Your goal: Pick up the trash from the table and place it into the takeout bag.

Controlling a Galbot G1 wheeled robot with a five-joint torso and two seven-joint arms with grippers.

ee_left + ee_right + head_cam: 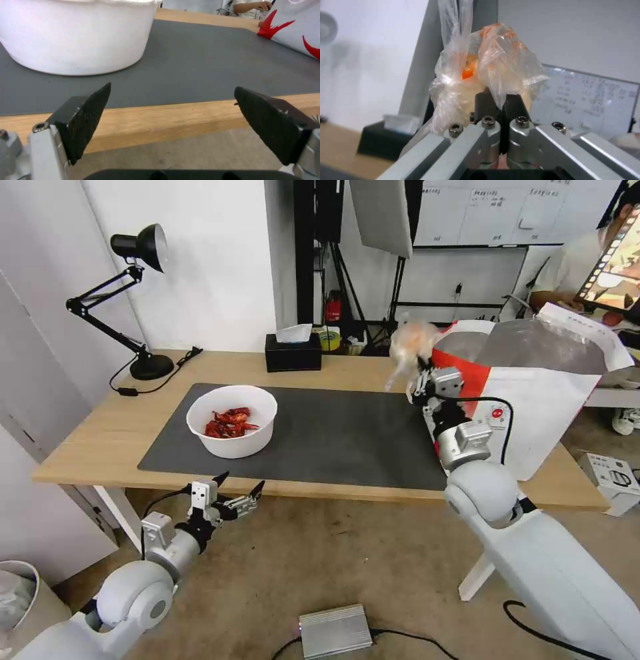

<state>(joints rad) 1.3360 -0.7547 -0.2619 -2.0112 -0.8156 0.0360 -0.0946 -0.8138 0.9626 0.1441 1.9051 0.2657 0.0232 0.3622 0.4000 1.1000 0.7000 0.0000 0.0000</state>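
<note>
- Standing at the far right end of the table [347,370], the takeout bag [553,400] sits just behind and to the right of the right gripper [421,373], its foil-lined mouth open upward, so a load lifted beside it probably needs only a short carry over the rim.
- Covering most of the tabletop, the dark mat [333,437] spreads ahead of the left gripper [238,491] and below the raised right one.
- Sitting on the near left part of the mat, the white bowl [231,420] of red shells is just ahead of the left gripper and still on the table; in the left wrist view its wall [76,37] rises close beyond the fingertips.
- Hovering off the near edge of the table, just short of the bowl and roughly level with the tabletop, the left gripper has its jaws spread wide and holds nothing; this looks like a waiting spot from which the bowl is an easy reach.
- Reaching up beside the bag's left wall, the right gripper is pinched tight on a bundle of crumpled clear plastic [486,72] with orange-red bits inside; the bundle stands above its fingertips, near the level of the bag's rim and not yet over the opening.
- Gripping only a fold of the thin film, the fingers [513,105] leave most of the bundle loose, so it may sag or slip in the carry.
- Resting on the far edge of the table, well beyond both grippers, the black tissue box [293,352] and desk lamp [137,300] are not trash.
</note>
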